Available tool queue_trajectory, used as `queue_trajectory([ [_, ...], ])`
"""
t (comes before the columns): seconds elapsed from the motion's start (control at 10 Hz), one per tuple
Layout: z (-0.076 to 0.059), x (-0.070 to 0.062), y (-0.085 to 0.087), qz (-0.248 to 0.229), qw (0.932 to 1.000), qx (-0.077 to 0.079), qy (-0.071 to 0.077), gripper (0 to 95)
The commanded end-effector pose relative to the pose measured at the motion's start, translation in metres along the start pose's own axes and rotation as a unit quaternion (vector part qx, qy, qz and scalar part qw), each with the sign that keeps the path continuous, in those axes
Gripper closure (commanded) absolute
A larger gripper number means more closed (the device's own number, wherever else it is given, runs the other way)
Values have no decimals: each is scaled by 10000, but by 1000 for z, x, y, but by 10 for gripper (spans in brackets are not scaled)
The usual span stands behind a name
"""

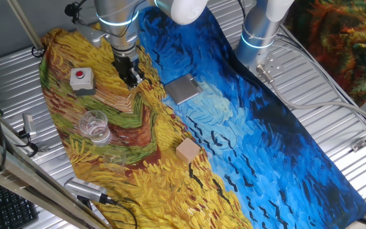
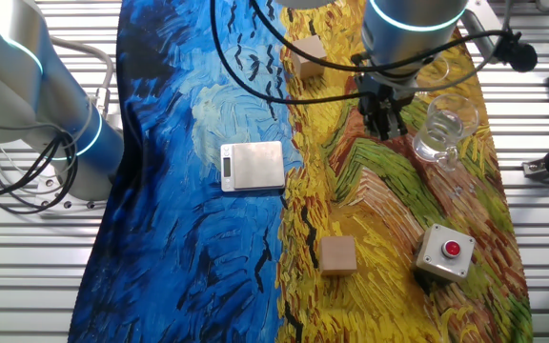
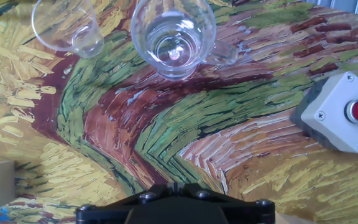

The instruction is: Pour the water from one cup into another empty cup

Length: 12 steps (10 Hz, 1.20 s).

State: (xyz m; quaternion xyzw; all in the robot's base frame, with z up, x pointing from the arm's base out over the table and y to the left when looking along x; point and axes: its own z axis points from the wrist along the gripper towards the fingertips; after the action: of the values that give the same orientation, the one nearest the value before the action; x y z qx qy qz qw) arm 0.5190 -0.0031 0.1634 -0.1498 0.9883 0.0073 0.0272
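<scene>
Two clear cups stand close together on the yellow part of the painted cloth. In the hand view the cup holding water (image 3: 173,37) is at top centre, and the empty cup (image 3: 64,25) is to its left. The water cup also shows in one fixed view (image 1: 94,125) and in the other fixed view (image 2: 441,133), where the empty cup (image 2: 434,74) stands just beyond it. My gripper (image 1: 132,76) (image 2: 387,119) hangs well above the cloth a short way from the cups. Its fingers are together and hold nothing.
A grey box with a red button (image 1: 81,79) (image 3: 344,115) sits beside the gripper. A small metal scale (image 1: 183,89) (image 2: 253,165) lies mid-cloth. Wooden blocks (image 1: 187,151) (image 2: 337,255) rest on the cloth. A second arm's base (image 1: 259,32) stands at the back.
</scene>
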Motion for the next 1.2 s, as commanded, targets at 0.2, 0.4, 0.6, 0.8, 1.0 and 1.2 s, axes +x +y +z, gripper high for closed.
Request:
queue_trajectory([
  [0.2, -3, 5, 1, 15, 10000, 5, 4, 950],
  [0.4, -2, 7, 1, 67, 10000, -26, -37, 950],
  [0.6, -3, 8, 2, 71, 10000, -56, -39, 950],
  [0.8, -3, 8, 2, 109, 9999, -91, -54, 950],
  [1.0, -3, 8, 2, 39, 9998, -88, -159, 950],
  [1.2, -3, 8, 2, -138, 9997, -178, -86, 950],
])
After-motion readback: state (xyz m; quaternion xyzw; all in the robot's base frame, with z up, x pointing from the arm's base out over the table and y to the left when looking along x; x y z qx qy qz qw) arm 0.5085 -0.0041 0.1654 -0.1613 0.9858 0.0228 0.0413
